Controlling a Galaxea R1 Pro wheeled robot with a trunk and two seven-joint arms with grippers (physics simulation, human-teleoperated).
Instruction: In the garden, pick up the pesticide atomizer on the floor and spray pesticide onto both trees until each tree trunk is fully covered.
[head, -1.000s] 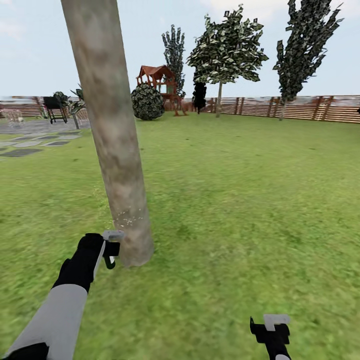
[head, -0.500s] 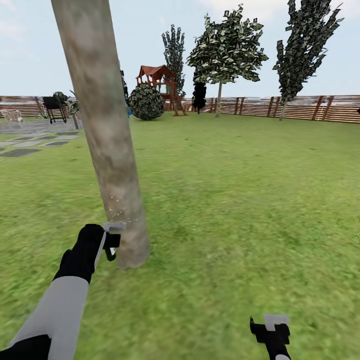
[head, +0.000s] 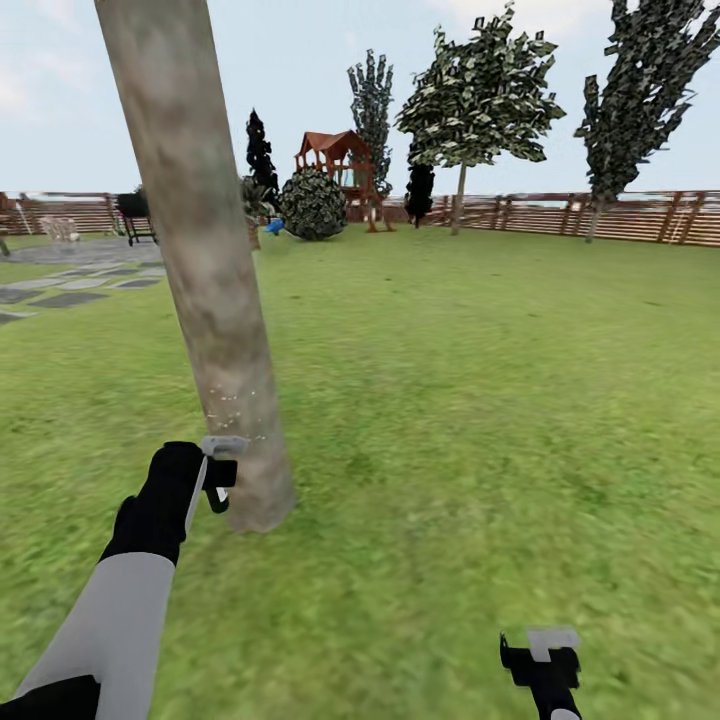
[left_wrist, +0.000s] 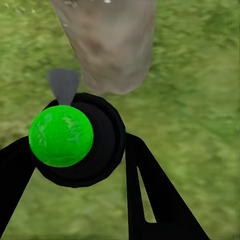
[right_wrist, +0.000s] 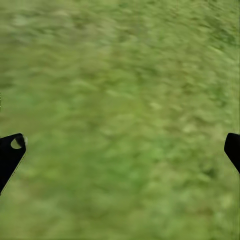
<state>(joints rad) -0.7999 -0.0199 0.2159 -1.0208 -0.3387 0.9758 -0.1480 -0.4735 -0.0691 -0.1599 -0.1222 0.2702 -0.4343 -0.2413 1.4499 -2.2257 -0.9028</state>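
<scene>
While whitish specks (head: 235, 420) dot the mottled cylindrical tree trunk (head: 200, 260), left gripper (left_wrist: 80, 145) clamps a round black atomizer (left_wrist: 82, 142), right gripper (right_wrist: 120, 145) spread wide.

The near tree trunk (head: 205, 270) looks like rough, matt bark, mottled grey-brown and blurry, with tiny whitish pesticide specks (head: 235, 418) low on its face. The lawn (head: 470, 400) is matt, patchy green grass. The left hand (head: 218, 478) is matt black, apparently plastic, with a pale grey plate on top; its forearm sleeve (head: 125, 620) is smooth, matt light grey. In the left wrist view a glossy bright green ball (left_wrist: 61, 135) sits on a smooth black round body. The far fence (head: 600, 215) is reddish-brown slatted wood. The paving (head: 70, 285) at far left is dull grey stone.
</scene>
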